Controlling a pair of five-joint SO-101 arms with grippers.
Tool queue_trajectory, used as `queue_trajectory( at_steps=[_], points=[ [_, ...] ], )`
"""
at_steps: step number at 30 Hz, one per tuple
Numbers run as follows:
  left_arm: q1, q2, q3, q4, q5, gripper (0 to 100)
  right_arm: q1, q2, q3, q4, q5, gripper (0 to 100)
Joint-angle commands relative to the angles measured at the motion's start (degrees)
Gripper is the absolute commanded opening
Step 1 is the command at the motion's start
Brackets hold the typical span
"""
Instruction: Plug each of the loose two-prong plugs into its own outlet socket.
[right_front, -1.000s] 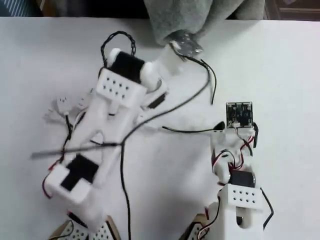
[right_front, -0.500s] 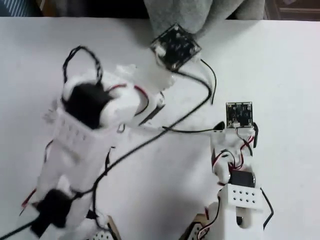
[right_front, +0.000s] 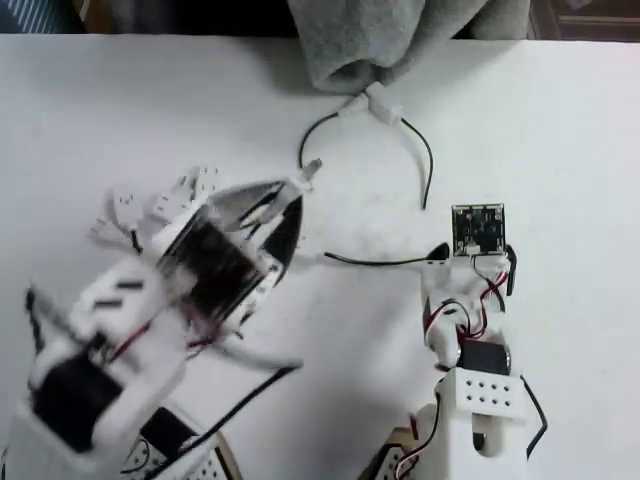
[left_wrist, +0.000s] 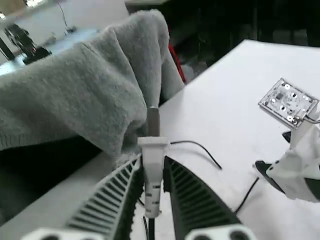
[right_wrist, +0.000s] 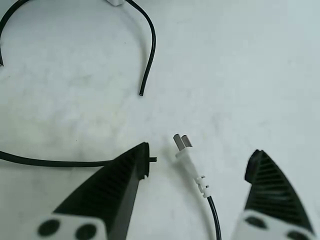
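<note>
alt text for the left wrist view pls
The left gripper clamps a white two-prong plug by its body, metal prongs pointing away from the camera. Behind it a grey cloth lies at the edge of the white table, with the other arm's circuit board farther off.

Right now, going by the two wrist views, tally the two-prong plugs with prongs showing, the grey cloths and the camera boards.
Two-prong plugs with prongs showing: 2, one in the left gripper, one on the table under the open right gripper.
Grey cloth: 1.
Camera board: 1.
Total: 4.
</note>
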Motion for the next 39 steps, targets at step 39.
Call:
queue_trajectory(
  at_steps=[39],
  points=[
    [-14.5, -36.6, 39.9, -31.0, 20.8, 2, -40.8, 40.7, -119.0, 56.8, -0.4, 4.5]
  ],
)
